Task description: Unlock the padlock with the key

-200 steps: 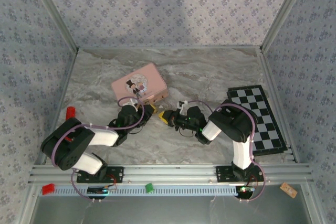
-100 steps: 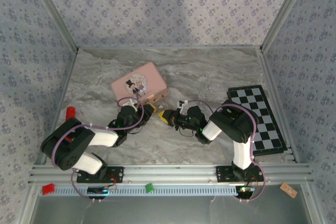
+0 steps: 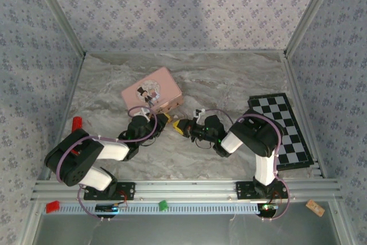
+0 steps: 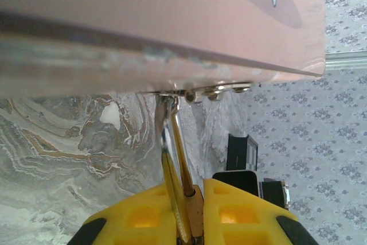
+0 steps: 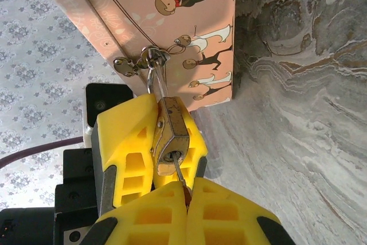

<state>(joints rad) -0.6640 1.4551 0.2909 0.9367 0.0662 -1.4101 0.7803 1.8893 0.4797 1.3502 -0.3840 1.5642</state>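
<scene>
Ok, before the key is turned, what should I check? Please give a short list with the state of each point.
1. Left tool shut on padlock: ok.
2. Right tool shut on key: ok.
3. Key tip inside the padlock: ok.
4. Key pushed fully in: cannot tell.
5. Shackle free of the clasp on the pink box: not ok, it passes through it.

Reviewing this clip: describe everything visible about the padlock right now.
The padlock is a tiny brass-coloured block with a thin silvery shackle hooked through the clasp on the edge of the pink tin. It sticks out from the tin, keyhole end facing the right gripper. The left gripper clamps its body between yellow fingers. A thin key, held by the right gripper, sits in the keyhole. The shackle looks closed.
</scene>
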